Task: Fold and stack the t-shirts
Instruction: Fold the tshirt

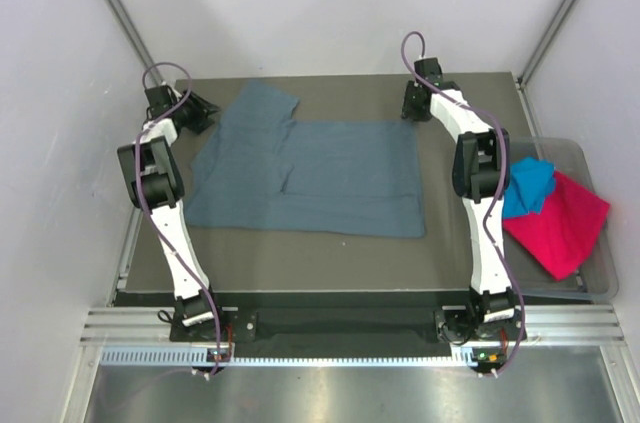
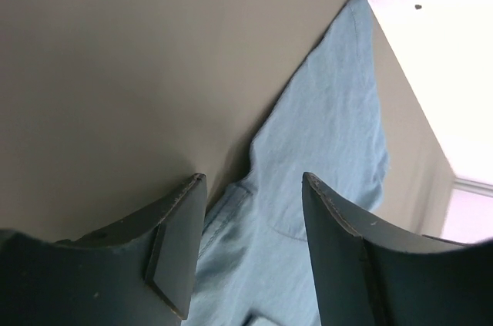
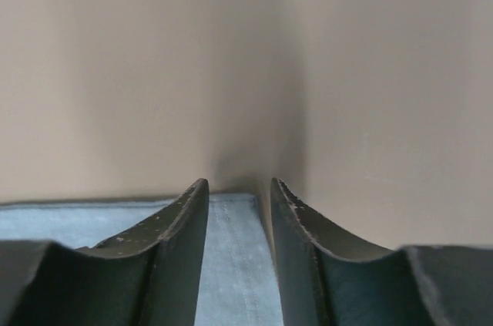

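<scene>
The slate-blue t-shirt lies spread flat on the dark table, with a sleeve pointing to the far left. My left gripper hovers at that far-left sleeve. In the left wrist view its jaws stand partly open, with the shirt's sleeve below them. My right gripper is at the shirt's far-right corner. Its jaws straddle the hemmed corner with a narrow gap, and the cloth still lies flat. The turquoise t-shirt and the magenta t-shirt lie crumpled at the right.
A clear plastic tub beside the table's right edge holds the turquoise and magenta shirts. White walls with metal posts close in the back and sides. Bare table shows in front of the slate-blue shirt.
</scene>
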### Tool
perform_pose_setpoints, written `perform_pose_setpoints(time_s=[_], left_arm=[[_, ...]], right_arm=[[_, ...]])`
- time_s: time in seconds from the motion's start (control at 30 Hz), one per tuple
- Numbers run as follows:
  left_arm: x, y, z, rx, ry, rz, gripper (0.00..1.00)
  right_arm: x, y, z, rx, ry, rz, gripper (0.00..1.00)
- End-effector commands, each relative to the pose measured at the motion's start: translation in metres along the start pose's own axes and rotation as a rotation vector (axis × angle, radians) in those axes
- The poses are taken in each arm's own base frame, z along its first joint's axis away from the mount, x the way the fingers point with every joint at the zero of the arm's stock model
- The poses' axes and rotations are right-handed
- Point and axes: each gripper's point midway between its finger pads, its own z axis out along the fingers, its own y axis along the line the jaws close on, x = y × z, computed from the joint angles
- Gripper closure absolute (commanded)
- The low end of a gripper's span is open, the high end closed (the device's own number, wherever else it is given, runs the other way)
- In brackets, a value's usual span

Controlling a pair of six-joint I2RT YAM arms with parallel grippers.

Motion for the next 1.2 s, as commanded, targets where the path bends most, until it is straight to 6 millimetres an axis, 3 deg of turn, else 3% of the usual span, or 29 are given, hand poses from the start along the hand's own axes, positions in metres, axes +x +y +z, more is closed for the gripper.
perform_pose_setpoints(time_s=[0.0,0.23,0.47,0.57,0.6,0.63,0.8,0.93,0.97,1.17], left_arm=[[0.005,0.016,0.000,-0.110,0.009,0.036,0.42],[0.016,0.021,0.002,-0.120,0.057,0.040,0.43],[0.029,0.025,-0.006,-0.186,0.062,0.065,0.41],[0.023,0.025,-0.012,-0.240,0.031,0.082,0.44],[0.017,0.039,-0.019,-0.331,-0.006,0.075,0.44],[0.015,0.039,-0.021,-0.351,-0.022,0.061,0.44],[0.005,0.028,-0.031,-0.345,-0.089,0.056,0.41],[0.000,0.013,-0.019,-0.273,-0.071,0.064,0.27],[0.006,0.017,-0.014,-0.271,-0.044,0.067,0.25],[-0.001,-0.002,-0.001,-0.172,-0.060,0.154,0.25]], right_arm=[[0.000,-0.005,0.004,0.000,0.021,-0.014,0.62],[0.015,-0.015,0.004,0.033,0.065,-0.039,0.70],[0.020,-0.025,-0.004,0.066,0.081,-0.030,0.70],[0.021,-0.023,-0.005,0.059,0.086,-0.031,0.70],[0.023,-0.021,-0.005,0.049,0.092,-0.032,0.70],[0.022,-0.019,-0.005,0.043,0.089,-0.032,0.70],[0.030,-0.012,-0.004,0.042,0.108,0.007,0.71],[0.032,-0.017,-0.003,0.076,0.110,0.038,0.73],[0.033,-0.017,-0.003,0.087,0.112,0.051,0.77],[0.040,-0.019,-0.005,0.097,0.122,0.090,0.85]])
